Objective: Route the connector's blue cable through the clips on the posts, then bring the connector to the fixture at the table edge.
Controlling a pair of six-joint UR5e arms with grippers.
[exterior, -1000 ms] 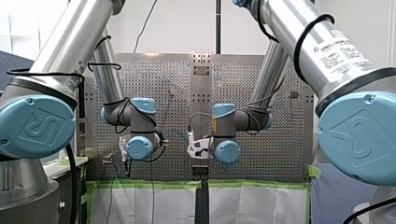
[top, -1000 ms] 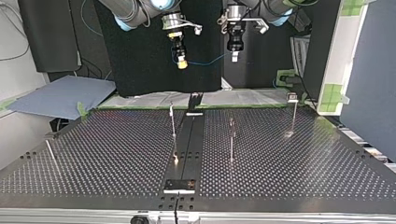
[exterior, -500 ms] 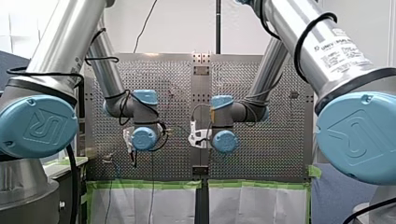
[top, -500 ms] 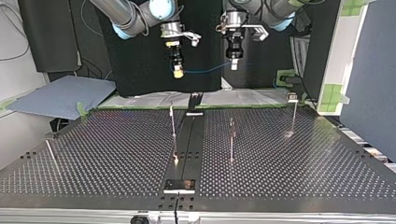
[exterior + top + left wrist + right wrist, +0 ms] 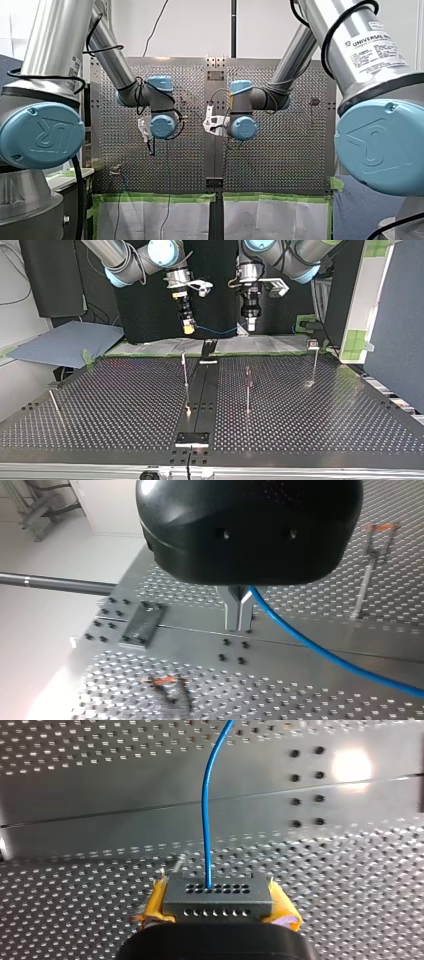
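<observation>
In the right wrist view a grey connector [image 5: 218,893] sits between the yellow pads [image 5: 286,913] of my right gripper [image 5: 218,912], which is shut on it. The blue cable [image 5: 207,805] leaves its face and runs ahead over the table. My left gripper [image 5: 238,624] has its metal fingers shut on the blue cable [image 5: 320,650], which trails off to one side. In the top view my right gripper [image 5: 187,328] and left gripper [image 5: 251,324] hang side by side above the table's far edge, with the cable [image 5: 217,332] sagging between them.
Four thin posts [image 5: 185,371] [image 5: 247,388] [image 5: 314,362] stand on the perforated table [image 5: 115,410]. A black fixture [image 5: 208,349] sits at the far edge and a small plate [image 5: 192,438] at the near edge, on the centre strip. A clip post [image 5: 367,572] shows beside my left gripper.
Both grippers have come lower in the top view, nearer the table's far edge. The cable between them has come down with them.
</observation>
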